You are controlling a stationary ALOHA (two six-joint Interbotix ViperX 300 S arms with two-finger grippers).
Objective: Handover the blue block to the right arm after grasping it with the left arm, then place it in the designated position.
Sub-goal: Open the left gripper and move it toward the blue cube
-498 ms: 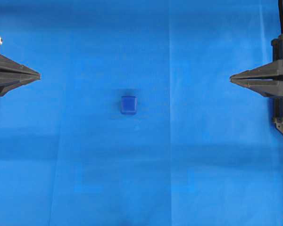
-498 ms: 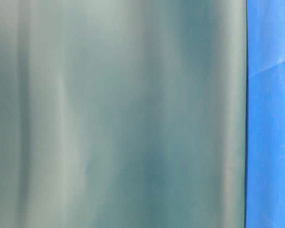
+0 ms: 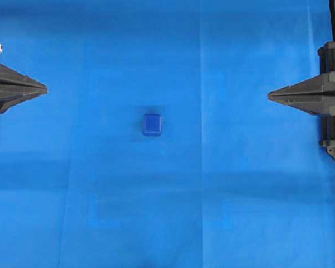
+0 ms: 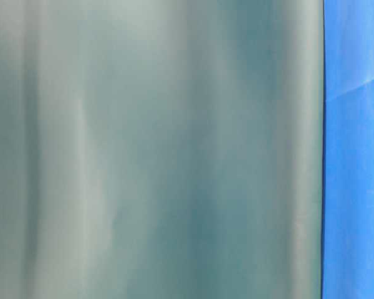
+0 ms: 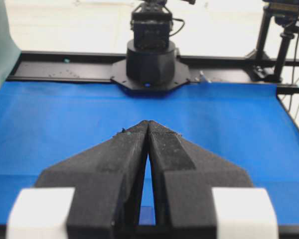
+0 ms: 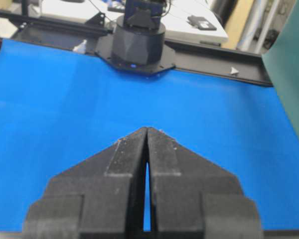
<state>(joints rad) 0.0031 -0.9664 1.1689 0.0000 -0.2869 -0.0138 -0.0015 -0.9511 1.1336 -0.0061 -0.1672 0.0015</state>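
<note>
The blue block (image 3: 152, 124), a small dark-blue cube, rests alone on the blue cloth near the middle of the overhead view. My left gripper (image 3: 46, 89) sits at the far left edge, well left of the block, its black fingers pressed together with nothing between them (image 5: 148, 122). At the far right edge my right gripper (image 3: 269, 96) points toward the middle, also shut and empty (image 6: 147, 129). A narrow dark-blue sliver shows low between the left fingers in the left wrist view, too small to name. The block does not show in the right wrist view.
Blue cloth (image 3: 173, 212) covers the whole table. Faint square outlines show on the cloth below the block (image 3: 103, 212). A blurred grey-green sheet (image 4: 156, 149) fills most of the table-level view. Each wrist view shows the opposite arm's black base (image 5: 150, 59) (image 6: 138, 45) at the far edge.
The right gripper's fingers have closed fully and its tip has edged slightly leftward. The left gripper's fingers have not moved. The block has not moved.
</note>
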